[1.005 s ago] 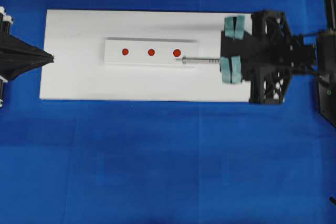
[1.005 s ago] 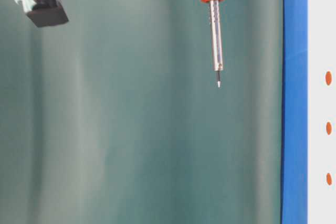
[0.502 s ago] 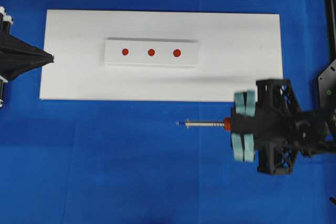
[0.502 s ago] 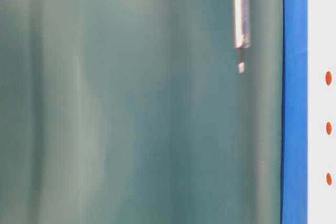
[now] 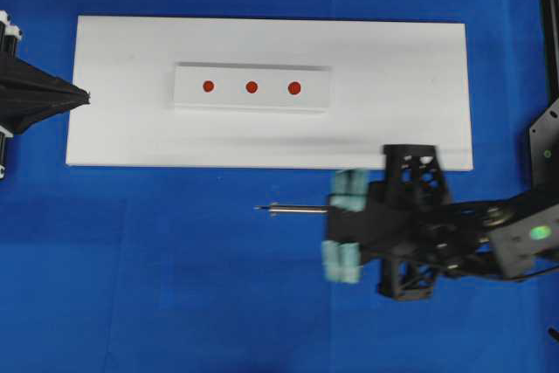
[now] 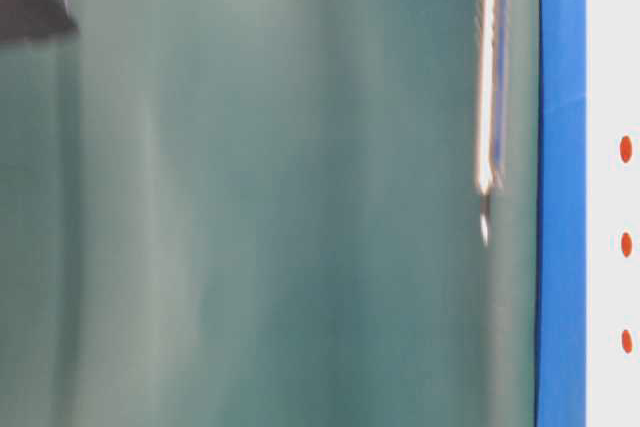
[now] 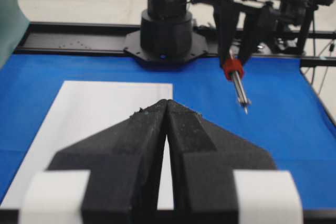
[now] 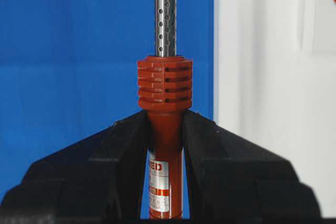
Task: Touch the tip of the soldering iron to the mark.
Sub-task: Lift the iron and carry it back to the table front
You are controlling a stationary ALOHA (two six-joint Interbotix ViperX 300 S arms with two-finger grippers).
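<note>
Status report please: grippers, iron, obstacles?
Right gripper shut on soldering iron. Tip over blue cloth, off the board, away from mark. Left gripper shut, idle. Path unobstructed.

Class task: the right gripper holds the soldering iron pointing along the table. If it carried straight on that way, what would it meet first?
Probably nothing: in the overhead view the right gripper aims the soldering iron left over the blue cloth, beside the white board. Height is unclear.

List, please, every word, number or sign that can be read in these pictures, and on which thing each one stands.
"ED": the end of a word in red letters on the white label of the soldering iron, between the fingers of the right gripper; its first letters are hidden.
Smaller lines lower on the same label: too small and blurred to read.
The block bears three red dots and no text.
</note>
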